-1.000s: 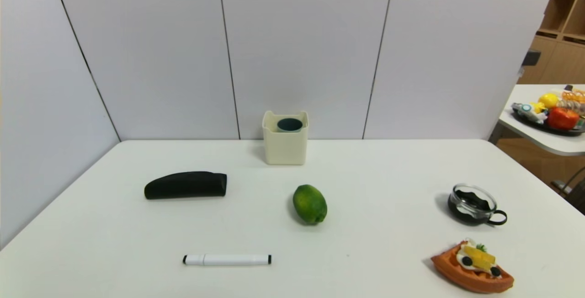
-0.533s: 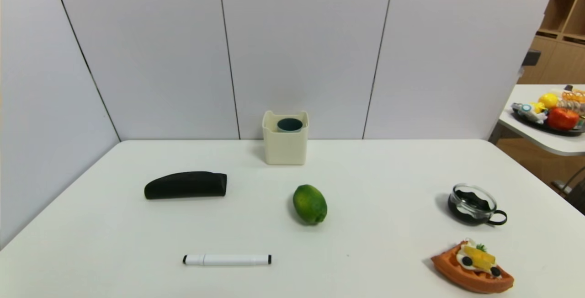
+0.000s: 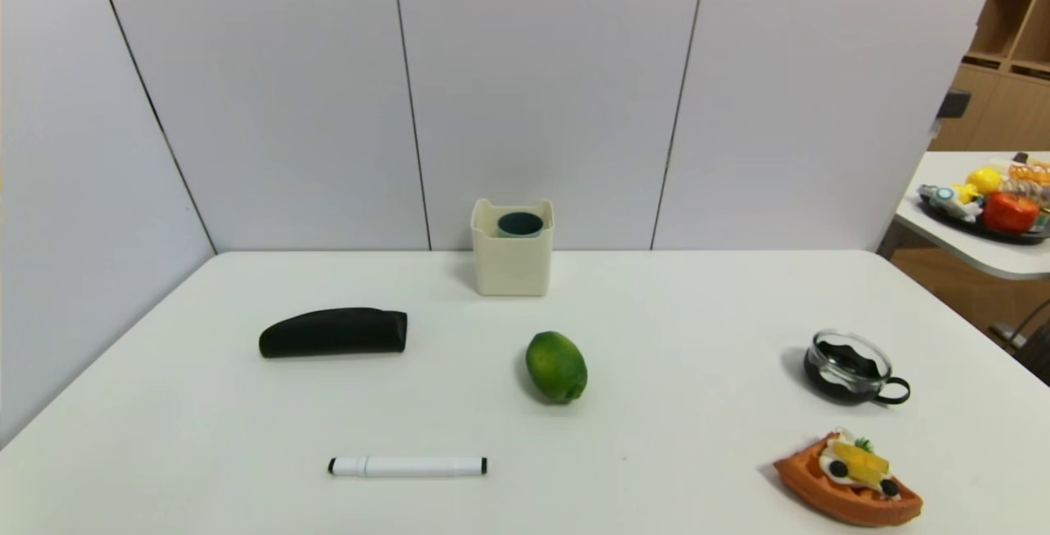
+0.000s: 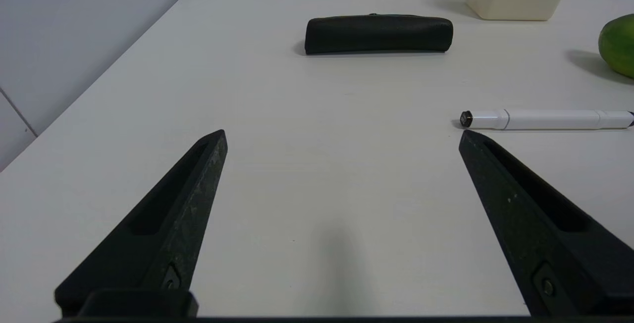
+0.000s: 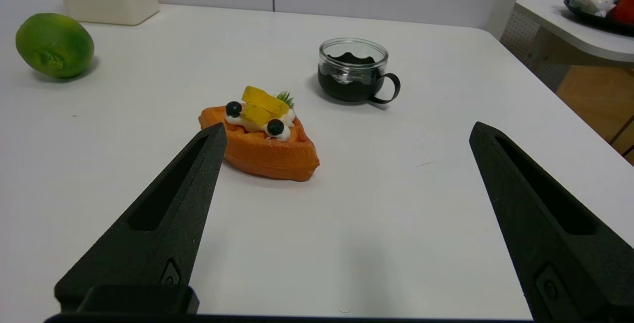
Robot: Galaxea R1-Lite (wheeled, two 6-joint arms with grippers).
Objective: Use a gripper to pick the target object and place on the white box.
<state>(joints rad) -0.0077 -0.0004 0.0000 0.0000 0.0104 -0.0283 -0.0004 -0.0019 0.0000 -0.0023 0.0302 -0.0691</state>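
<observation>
Neither arm reaches into the head view; both grippers show only through their own wrist cameras, parked low over the near edge of the white table [image 3: 697, 313]. The left gripper [image 4: 342, 137] has its black pointed jaws spread wide with nothing between them, near the table's left corner. The right gripper [image 5: 346, 132] is spread just as wide and empty, toward the right side.

Closest to the near edge lie a white marker [image 3: 408, 466] and, at the right, an orange waffle boat [image 3: 847, 479] topped with cream, yellow pieces and dark berries. Farther in stands a glass cup [image 3: 853, 368] with a black handle and a dark lower half. A green lime [image 3: 556, 366] rests mid-table, and a long black case [image 3: 334, 332] lies toward the left side.

At the far edge, against the pale panelled wall [image 3: 541, 92], stands the white box [image 3: 511, 260]. A tumbler sits inside it, upright; only its rim and dark teal interior show above the notched wall, the rest being hidden. In both wrist views the box is cut off at the top, so the tumbler cannot be seen there.

Beyond the right corner, a second table [image 3: 968, 244] carries a dark tray [image 3: 984, 227] of colourful items too small to identify, with wooden shelving [image 3: 1005, 34] behind.
</observation>
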